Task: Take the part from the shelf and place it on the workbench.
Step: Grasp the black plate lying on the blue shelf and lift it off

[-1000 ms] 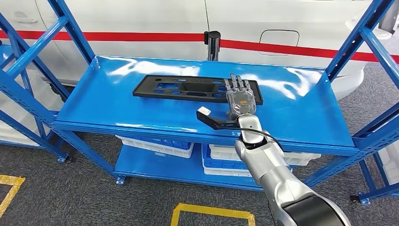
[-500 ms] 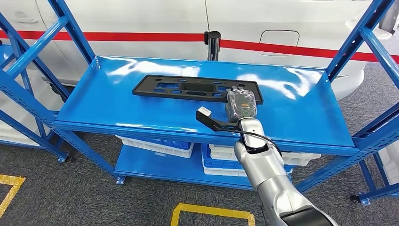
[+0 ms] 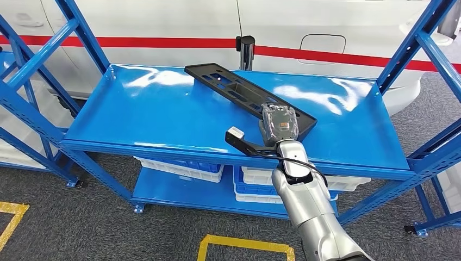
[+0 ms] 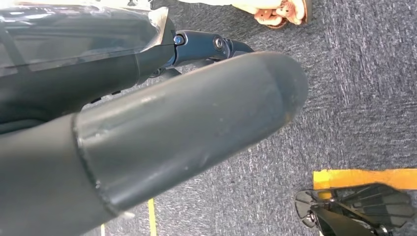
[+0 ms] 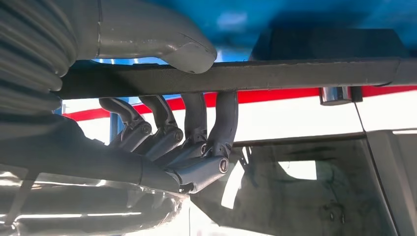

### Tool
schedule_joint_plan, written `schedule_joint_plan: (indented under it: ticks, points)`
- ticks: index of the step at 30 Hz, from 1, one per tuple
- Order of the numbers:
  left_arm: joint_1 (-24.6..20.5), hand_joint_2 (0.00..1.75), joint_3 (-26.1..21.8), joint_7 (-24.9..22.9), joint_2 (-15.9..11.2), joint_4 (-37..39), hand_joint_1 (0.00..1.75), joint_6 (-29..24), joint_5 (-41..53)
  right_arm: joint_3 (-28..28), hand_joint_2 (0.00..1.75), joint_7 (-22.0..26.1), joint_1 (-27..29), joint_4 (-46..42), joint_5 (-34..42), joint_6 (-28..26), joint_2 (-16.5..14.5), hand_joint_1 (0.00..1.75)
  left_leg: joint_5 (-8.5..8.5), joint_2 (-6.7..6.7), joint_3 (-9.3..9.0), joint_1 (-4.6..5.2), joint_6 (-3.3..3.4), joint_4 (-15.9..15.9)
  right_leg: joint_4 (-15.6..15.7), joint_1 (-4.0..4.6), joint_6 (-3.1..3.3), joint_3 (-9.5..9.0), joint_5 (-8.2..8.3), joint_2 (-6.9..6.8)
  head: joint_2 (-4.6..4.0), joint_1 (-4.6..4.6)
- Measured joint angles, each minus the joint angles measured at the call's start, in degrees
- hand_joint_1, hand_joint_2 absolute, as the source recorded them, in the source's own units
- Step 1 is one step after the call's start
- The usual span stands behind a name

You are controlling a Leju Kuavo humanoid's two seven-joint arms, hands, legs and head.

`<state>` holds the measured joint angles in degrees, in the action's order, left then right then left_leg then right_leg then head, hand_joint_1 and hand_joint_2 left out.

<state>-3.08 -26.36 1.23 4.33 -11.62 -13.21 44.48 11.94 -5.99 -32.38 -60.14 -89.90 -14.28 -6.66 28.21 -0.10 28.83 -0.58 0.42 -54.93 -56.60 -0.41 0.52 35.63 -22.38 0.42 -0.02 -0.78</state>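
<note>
In the head view, a long black part (image 3: 247, 98) with cut-outs was seen held above the top board of a blue shelf (image 3: 157, 117), running diagonally from the back middle of the board toward its front right. Its near end was gripped by the right hand (image 3: 278, 124), at the end of a silver arm rising from below. Behind the shelf a white car body (image 3: 179, 22) behind a red barrier belt was visible, and white bins (image 3: 182, 169) were seen on the lower board.

In the left wrist view, a thick grey thumb of the left hand (image 4: 162, 132) was shown above grey carpet (image 4: 354, 98) marked with yellow tape (image 4: 364, 178); that hand was open.

In the right wrist view, the edge of the part (image 5: 275, 76) was seen clamped between the grey thumb (image 5: 162, 42) on one face and the darker fingers (image 5: 223, 120) curled against the other.
</note>
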Motion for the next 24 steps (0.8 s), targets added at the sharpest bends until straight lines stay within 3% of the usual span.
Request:
schedule_joint_plan:
  ticks: [24]
  points:
    - [-0.07, 0.00, -2.82, -0.67, 0.17, -0.20, 0.00, -0.73, 1.23, 2.28, 1.75, 0.64, 0.98, -2.21, 0.41, -0.37, 0.20, 1.75, 0.00, 0.00, 0.00, 0.00, 0.00, 0.00, 0.00, 0.00, 0.00, 0.00, 0.00, 0.00, 0.00, 0.00]
